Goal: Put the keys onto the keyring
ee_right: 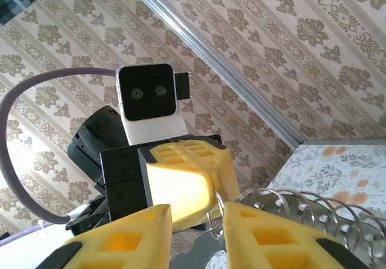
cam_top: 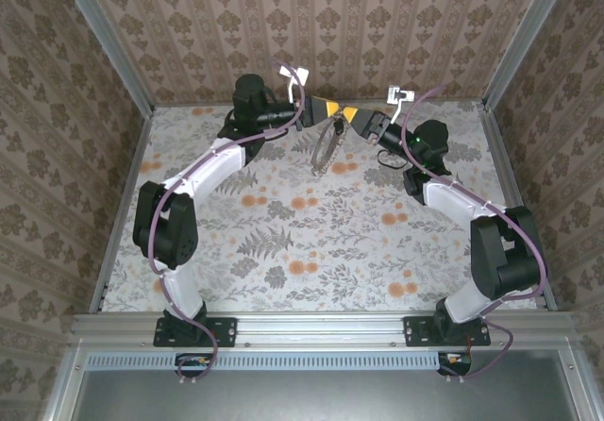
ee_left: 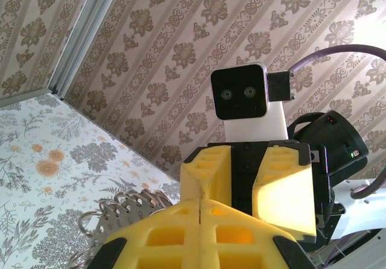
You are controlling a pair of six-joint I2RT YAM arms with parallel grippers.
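Note:
The keyring [cam_top: 327, 149] is a thin loop with a wavy, coiled edge. It hangs above the far middle of the table, under the two grippers, which meet tip to tip. My left gripper [cam_top: 330, 111] is shut, its yellow fingers [ee_left: 175, 233] pressed together, and the keyring [ee_left: 117, 218] comes out to their left. In the right wrist view a thin wire ring [ee_right: 219, 212] comes from the left gripper [ee_right: 218, 178] into the gap of my right gripper [ee_right: 196, 224]. That gripper is open, and the wire lies against its right finger [ee_right: 271, 233]. The keys are hidden.
The patterned back wall [cam_top: 330, 25] stands close behind both grippers. Metal frame posts [cam_top: 104, 34] run up the left and right corners. The flowered tabletop [cam_top: 311, 242] stretches toward the arm bases. A purple cable [cam_top: 415, 100] loops over the right wrist.

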